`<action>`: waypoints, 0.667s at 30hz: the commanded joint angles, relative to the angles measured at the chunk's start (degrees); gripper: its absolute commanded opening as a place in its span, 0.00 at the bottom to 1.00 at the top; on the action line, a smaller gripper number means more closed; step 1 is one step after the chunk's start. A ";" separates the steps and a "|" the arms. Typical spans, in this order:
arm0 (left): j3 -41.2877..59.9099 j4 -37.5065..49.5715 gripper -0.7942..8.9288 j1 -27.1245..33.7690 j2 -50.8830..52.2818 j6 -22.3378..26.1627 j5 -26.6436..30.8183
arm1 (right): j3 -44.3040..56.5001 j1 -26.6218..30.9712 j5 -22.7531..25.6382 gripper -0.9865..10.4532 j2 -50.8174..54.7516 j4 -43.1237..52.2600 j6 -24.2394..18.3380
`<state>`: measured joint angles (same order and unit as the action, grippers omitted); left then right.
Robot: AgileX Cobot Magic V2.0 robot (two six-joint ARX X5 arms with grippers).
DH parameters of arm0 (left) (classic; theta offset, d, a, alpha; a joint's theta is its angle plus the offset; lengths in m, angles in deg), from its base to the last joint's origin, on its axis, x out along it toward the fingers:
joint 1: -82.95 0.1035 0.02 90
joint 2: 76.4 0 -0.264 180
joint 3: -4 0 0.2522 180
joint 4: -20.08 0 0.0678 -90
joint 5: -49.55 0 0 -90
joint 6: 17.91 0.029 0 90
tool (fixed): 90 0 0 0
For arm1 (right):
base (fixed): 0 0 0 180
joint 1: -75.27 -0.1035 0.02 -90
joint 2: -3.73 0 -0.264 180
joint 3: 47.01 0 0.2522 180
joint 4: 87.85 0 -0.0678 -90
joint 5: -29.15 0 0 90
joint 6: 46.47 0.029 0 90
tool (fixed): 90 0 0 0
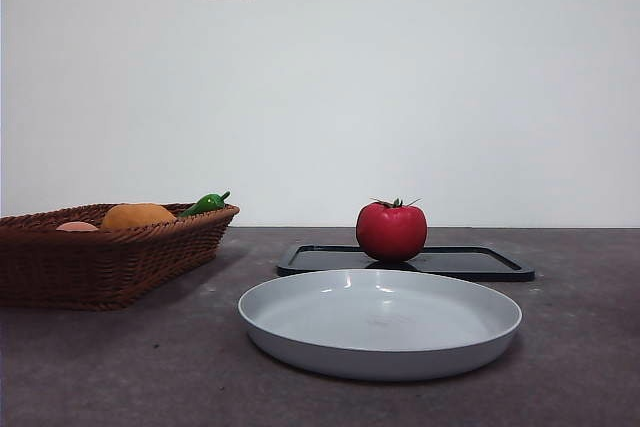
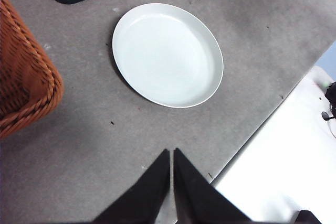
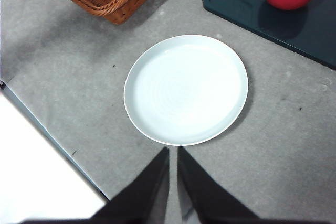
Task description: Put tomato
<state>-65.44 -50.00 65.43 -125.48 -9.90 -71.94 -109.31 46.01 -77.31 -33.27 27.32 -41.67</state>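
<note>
Tomato [image 1: 391, 232] sits on the black tray [image 1: 480, 264], plate [image 1: 380, 323] in front, basket [image 1: 100, 252] off left; both grippers [image 2: 171, 153] [image 3: 173, 150] pinched closed, empty.

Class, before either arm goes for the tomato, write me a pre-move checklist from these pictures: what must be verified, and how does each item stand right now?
1. Tomato upright and uncovered on the black tray: ok.
2. Plate bare, with nothing lying in it: ok.
3. Plate sits apart from the tray, in front of it: ok.
4. Basket with the orange fruit and green pepper stands off to the side, away from the tomato: ok.
5. Left tool carries nothing, jaws shut: not ok for grasping yet.
6. Right tool carries nothing, jaws shut: not ok for grasping yet.
</note>
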 commanded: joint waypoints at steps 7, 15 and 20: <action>-1.25 0.61 0.09 -0.24 -0.33 0.31 -0.31 | -0.31 -0.39 -0.02 0.10 -0.33 0.52 0.50; -1.16 5.18 0.09 1.11 1.77 1.84 2.40 | -0.31 -0.39 -0.02 0.10 -0.33 0.52 0.50; 1.14 22.58 0.09 5.88 7.56 3.41 5.16 | -0.31 -0.39 -0.02 0.10 -0.33 0.52 0.50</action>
<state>-64.61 -31.66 70.83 -118.53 -8.31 -67.13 -109.31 46.01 -77.34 -33.27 27.32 -41.67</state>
